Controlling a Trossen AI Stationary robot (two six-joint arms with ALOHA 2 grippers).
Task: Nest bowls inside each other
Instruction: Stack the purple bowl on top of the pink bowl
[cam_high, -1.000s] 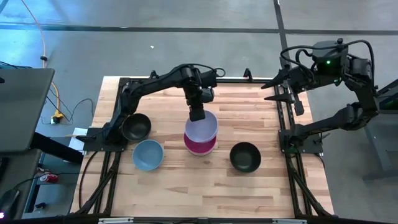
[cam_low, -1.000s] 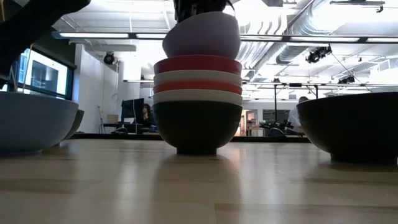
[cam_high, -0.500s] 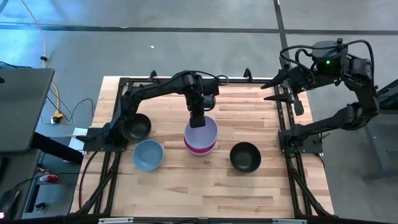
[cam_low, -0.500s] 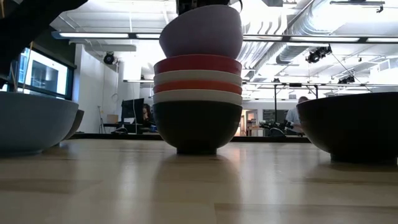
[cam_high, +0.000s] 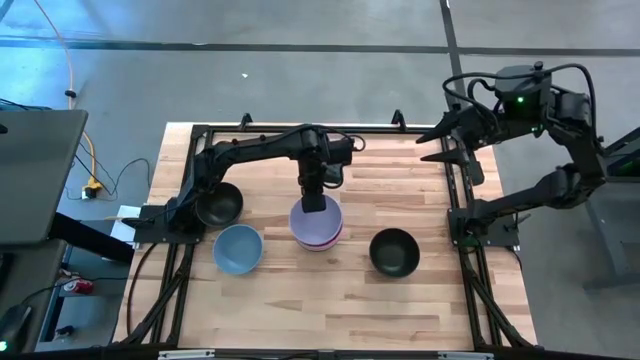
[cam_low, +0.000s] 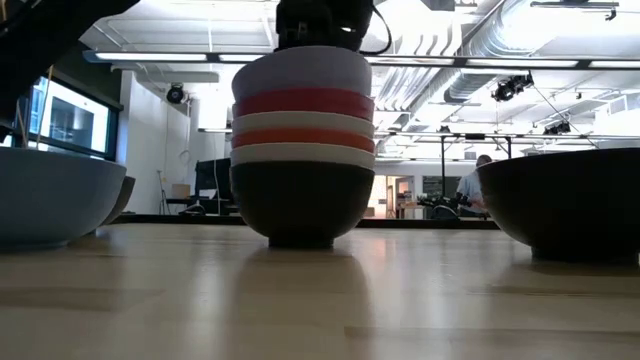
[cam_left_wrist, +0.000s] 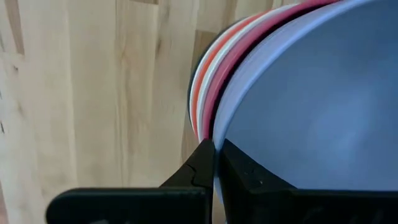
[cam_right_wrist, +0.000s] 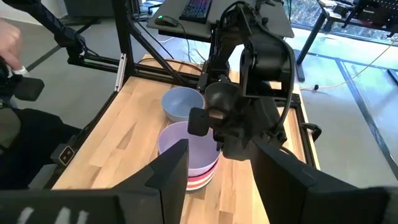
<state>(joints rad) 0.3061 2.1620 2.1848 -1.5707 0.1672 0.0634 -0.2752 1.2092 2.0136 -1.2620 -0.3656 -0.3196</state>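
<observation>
Black bowl, table's left edge. Blue bowl, just beside it. Left gripper pinching rim of lavender bowl, topmost of the nested stack mid-table. Second black bowl, right of stack. Right gripper, fingers spread, raised over table's right side.

We cannot read any words, numbers, labels or signs in these pictures. The bowls are plain, with no writing on them.
</observation>
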